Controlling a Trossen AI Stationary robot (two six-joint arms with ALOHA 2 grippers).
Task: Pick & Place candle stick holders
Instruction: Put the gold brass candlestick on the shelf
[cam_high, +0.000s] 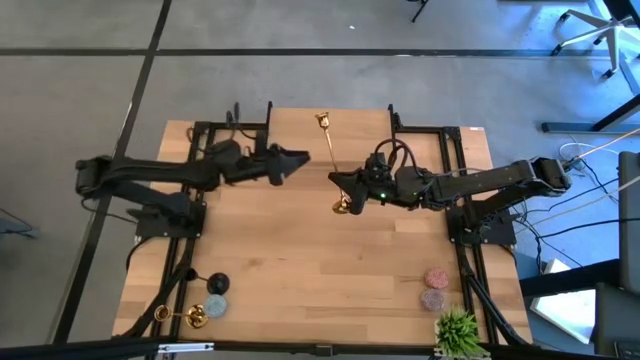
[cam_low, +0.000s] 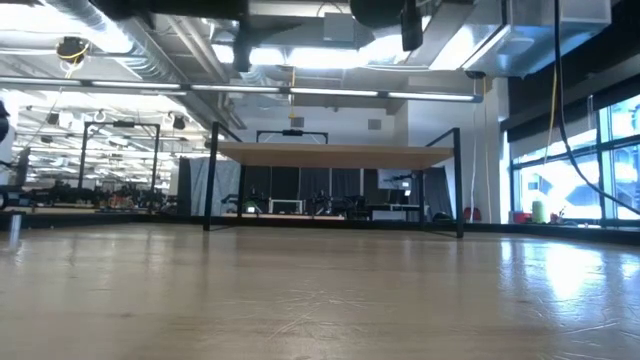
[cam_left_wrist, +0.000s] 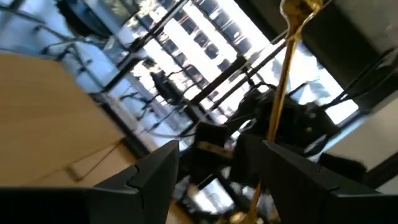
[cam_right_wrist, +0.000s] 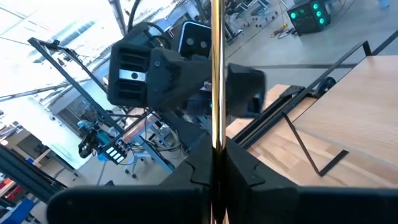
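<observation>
One gold candlestick (cam_high: 331, 160) is in my right gripper (cam_high: 340, 185) over the middle of the table, its cup (cam_high: 322, 120) toward the far edge and its round base (cam_high: 342, 207) below the fingers. In the left wrist view its stem (cam_left_wrist: 278, 99) rises to the cup (cam_left_wrist: 298, 9). My left gripper (cam_high: 298, 158) is open and empty just left of the stem, facing it, fingers apart (cam_left_wrist: 217, 168). A second gold candlestick (cam_high: 185, 317) lies on its side at the near left corner. My right gripper pinches the thin stem (cam_right_wrist: 215, 134) between its two fingers, on the stem's lower part, above the base. The fingers come level from the table's right and lie across the stem. The candlestick is well tilted, cup end toward the far edge. No base shows on the table in the low view.
A dark disc (cam_high: 217, 284) and a pale blue round thing (cam_high: 214, 305) lie by the second candlestick. Two pink round things (cam_high: 435, 277) and a green plant (cam_high: 457, 330) sit at the near right. Black frame rails (cam_high: 200, 130) run along both sides of the wooden table (cam_high: 320, 270).
</observation>
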